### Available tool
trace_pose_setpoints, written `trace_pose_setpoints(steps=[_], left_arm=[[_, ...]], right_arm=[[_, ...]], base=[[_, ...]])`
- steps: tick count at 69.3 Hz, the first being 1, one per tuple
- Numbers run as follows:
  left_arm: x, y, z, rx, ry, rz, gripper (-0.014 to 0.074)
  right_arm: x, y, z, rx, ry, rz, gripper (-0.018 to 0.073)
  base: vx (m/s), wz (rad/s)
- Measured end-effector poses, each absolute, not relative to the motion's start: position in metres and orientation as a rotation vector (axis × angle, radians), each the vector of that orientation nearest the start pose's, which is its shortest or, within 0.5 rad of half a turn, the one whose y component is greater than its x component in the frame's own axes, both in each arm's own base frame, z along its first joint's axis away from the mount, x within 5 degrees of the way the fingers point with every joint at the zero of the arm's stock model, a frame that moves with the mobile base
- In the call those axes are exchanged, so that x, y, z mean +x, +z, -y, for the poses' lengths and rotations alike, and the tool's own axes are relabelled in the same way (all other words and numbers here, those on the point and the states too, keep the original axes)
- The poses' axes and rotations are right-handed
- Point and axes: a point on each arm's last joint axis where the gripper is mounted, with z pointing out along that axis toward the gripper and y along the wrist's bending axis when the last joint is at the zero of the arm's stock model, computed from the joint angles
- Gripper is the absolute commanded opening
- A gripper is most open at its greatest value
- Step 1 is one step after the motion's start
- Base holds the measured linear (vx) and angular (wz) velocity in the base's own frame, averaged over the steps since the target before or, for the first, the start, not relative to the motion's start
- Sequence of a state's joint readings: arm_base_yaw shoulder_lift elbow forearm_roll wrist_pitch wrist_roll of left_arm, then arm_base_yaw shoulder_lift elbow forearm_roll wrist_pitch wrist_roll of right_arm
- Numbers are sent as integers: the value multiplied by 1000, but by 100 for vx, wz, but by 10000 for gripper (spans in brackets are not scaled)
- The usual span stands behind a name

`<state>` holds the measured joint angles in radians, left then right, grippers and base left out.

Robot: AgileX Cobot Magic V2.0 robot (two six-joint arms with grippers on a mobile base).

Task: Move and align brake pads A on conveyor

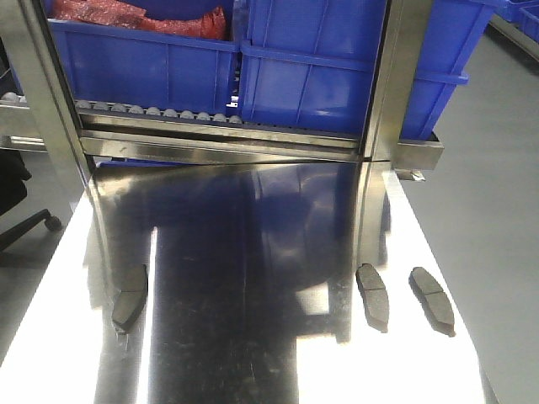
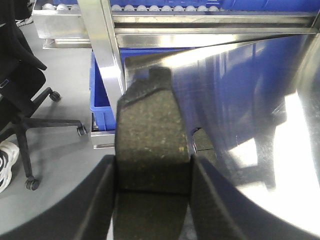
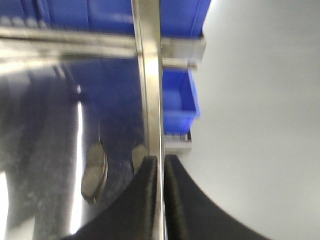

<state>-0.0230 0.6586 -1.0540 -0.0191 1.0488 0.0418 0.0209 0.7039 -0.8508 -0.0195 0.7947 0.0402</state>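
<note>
Plainly, left fingers [image 2: 100, 200] clamp a brake pad [image 2: 152, 145]; right fingers [image 3: 145, 200] sit slightly open.

We see blue plastic bins [image 1: 312, 76] on a steel roller rack [image 1: 152, 112] behind a glossy steel tabletop [image 1: 253, 278], grey floor [image 1: 488, 210] around, and a black office chair [image 2: 20, 85] at left.
</note>
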Motion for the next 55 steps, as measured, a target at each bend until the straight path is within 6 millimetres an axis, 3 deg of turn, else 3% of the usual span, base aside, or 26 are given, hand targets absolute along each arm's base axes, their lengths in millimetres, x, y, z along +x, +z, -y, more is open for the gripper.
trace_pose_setpoints(steps=[16, 26, 55], left_arm=[[89, 413, 4, 69, -12, -2136, -6], [89, 413, 4, 69, -12, -2136, -6], [89, 413, 4, 69, -12, -2136, -6]], right_arm=[[172, 356, -2, 17, 10, -2357, 465], [194, 347, -3, 13, 4, -2467, 601], [250, 283, -19, -175, -9, -2758, 568]], base=[[0, 0], [0, 0], [0, 0]])
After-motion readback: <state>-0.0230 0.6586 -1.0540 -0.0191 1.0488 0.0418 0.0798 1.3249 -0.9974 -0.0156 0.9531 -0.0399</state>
